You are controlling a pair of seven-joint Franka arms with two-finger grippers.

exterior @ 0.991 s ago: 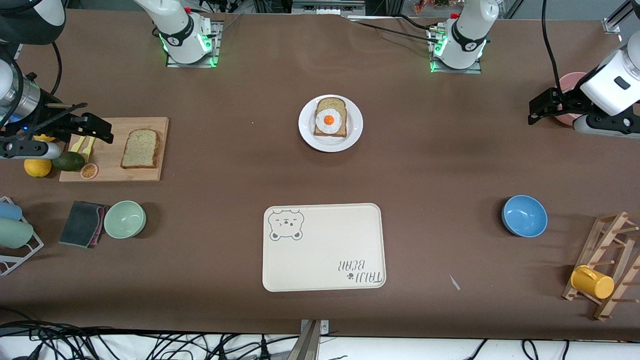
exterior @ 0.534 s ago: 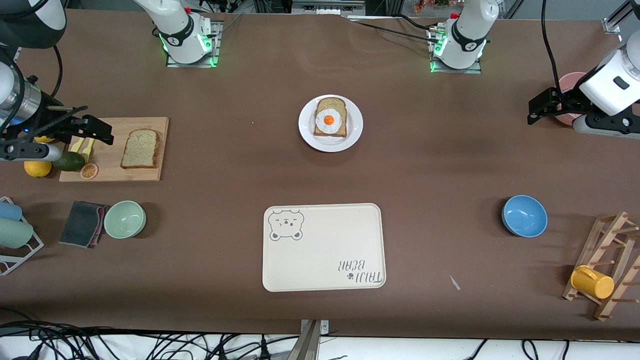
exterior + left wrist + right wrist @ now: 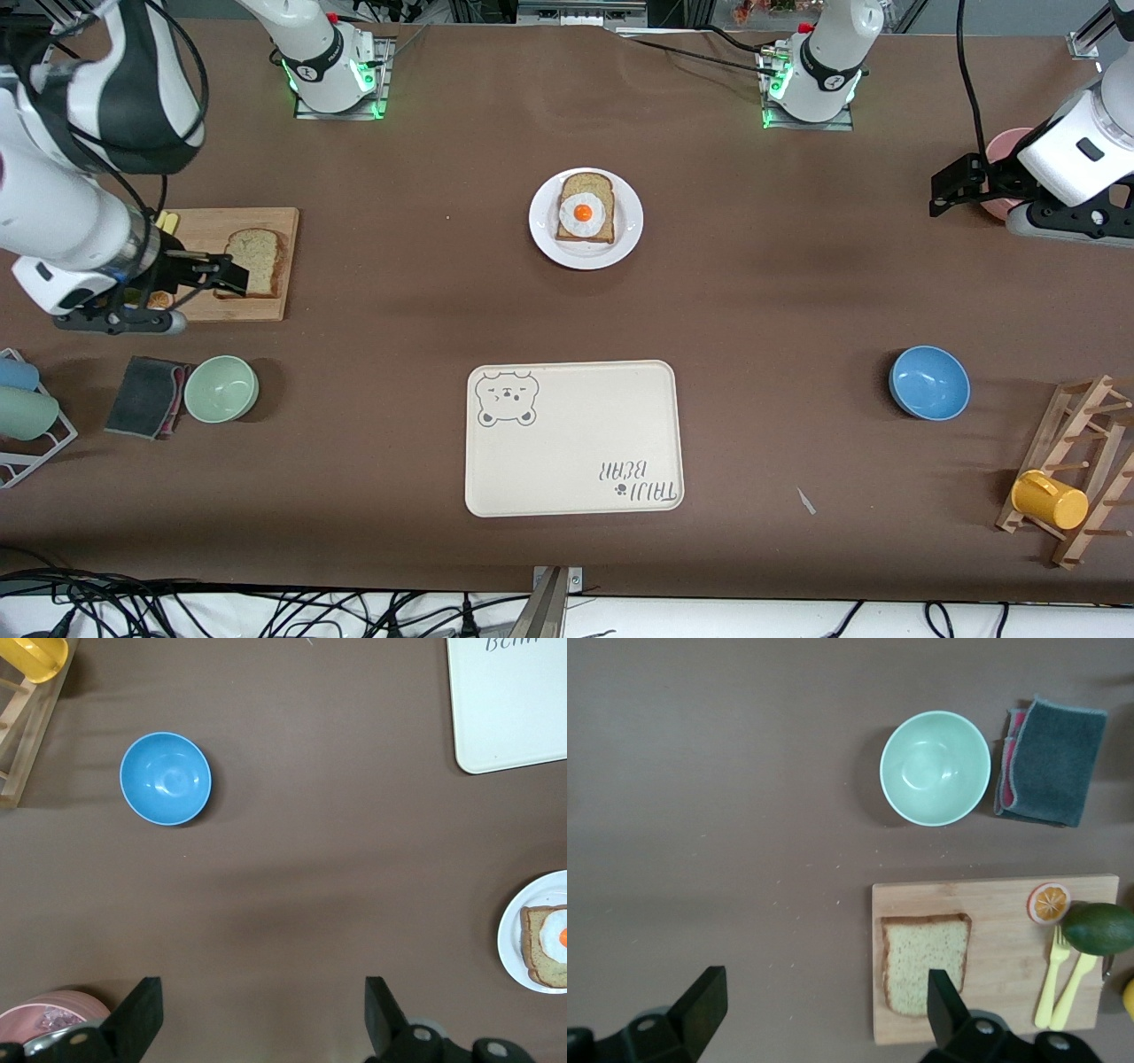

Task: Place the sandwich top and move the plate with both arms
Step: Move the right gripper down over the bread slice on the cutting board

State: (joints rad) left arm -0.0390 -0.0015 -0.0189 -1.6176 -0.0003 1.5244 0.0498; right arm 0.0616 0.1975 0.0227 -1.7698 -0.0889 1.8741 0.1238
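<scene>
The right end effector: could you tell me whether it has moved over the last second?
Yes. The right end effector has moved along the cutting board toward the sandwich top.

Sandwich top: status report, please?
Sandwich top lies on cutting board, untouched. Right gripper open above it. Left gripper open, waiting. Nothing in the way.

The front camera looked down from high across the table (image 3: pixel 797 266). Both wrist cameras faced straight down; the left shared the plate (image 3: pixel 518 935) with it.

Two bread slices: the plain sandwich top (image 3: pixel 254 262) and one bearing a fried egg (image 3: pixel 585 209). One white plate (image 3: pixel 546 237), one cream tray (image 3: pixel 574 437), one cutting board (image 3: pixel 266 304). Three bowls: green (image 3: pixel 221 388), blue (image 3: pixel 928 382), pink. Two arms.
</scene>
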